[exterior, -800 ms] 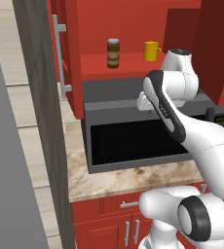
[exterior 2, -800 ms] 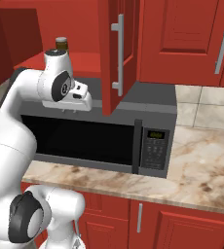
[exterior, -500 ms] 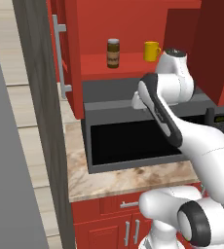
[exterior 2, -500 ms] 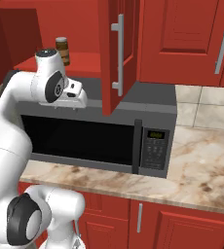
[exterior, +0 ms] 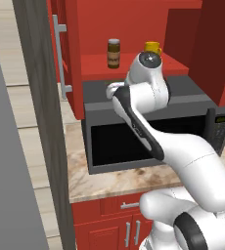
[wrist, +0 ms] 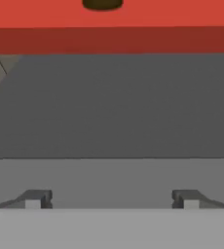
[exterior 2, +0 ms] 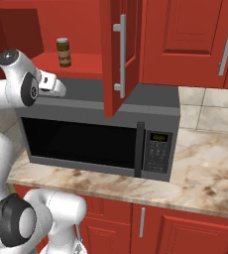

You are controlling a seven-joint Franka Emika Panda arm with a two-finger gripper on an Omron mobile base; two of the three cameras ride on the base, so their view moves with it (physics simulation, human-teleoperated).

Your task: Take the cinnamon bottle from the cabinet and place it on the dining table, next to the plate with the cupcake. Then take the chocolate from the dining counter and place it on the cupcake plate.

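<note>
Claw (wrist: 112,198) wide open, empty

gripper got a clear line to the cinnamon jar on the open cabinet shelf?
Probably yes. The small brown cinnamon jar with the grey lid stands near the red shelf's front edge, door swung aside. The gripper, jaws open, sits below shelf level over the dark grey microwave, so it must rise first.

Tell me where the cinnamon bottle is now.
The cinnamon bottle stands on the open cabinet's red shelf above the microwave, left of the yellow mug.
</note>
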